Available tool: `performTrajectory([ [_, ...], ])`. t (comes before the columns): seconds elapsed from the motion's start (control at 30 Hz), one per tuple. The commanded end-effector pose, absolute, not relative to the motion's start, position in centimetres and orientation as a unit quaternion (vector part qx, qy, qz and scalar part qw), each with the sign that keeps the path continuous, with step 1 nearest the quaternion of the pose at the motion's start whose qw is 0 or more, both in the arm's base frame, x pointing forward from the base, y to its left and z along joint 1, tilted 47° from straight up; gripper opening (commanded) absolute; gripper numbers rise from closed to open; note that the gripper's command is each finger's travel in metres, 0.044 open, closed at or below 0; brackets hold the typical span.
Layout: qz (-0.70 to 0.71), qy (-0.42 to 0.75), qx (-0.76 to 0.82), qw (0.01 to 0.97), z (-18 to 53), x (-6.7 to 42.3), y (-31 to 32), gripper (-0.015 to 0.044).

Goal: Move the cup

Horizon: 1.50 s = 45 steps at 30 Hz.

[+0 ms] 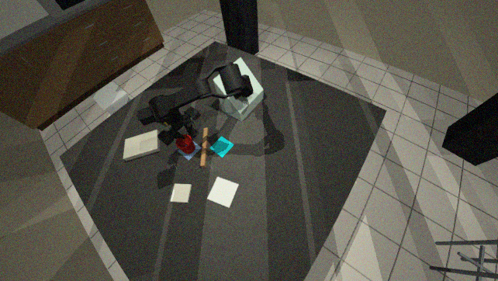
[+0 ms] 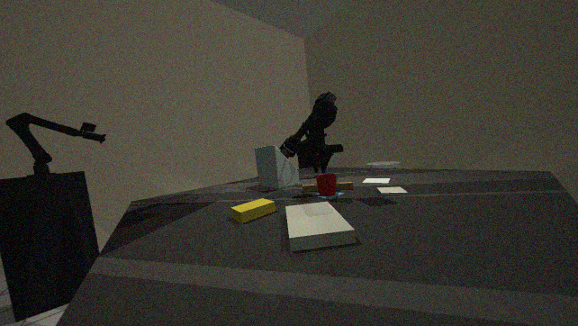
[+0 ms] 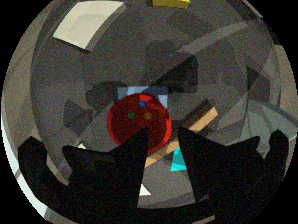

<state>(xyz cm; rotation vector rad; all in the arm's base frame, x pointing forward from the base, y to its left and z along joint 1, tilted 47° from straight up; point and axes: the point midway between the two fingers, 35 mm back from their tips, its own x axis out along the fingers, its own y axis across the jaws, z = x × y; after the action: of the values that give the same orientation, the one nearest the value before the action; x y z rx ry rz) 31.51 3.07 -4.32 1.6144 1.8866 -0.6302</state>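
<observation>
Cup: stiff, light; marbles roll, so you keep it level.
Hold: its side wall.
Gripper: half closed, nothing held yet.

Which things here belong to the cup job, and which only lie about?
Job: red cup, marbles inside, blue pad beneath, cyan pad, hand.
Lying about: wooden stick, yellow block, white slab, small white sheet, larger white sheet.
</observation>
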Motion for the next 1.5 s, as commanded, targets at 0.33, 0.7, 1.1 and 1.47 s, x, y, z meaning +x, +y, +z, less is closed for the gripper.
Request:
performTrajectory([
  [0.33, -0.239, 0.707, 0.605, 0.279, -5.9, 30.9, 4.8, 0.0148],
  [0.7, -0.238, 0.707, 0.605, 0.278, -7.1, 30.5, 6.1, 0.0148],
  [1.1, -0.235, 0.707, 0.604, 0.283, -7.3, 30.6, 6.4, 0.0043],
  [1.47, -0.235, 0.707, 0.604, 0.283, -7.2, 30.7, 6.2, 0.0],
])
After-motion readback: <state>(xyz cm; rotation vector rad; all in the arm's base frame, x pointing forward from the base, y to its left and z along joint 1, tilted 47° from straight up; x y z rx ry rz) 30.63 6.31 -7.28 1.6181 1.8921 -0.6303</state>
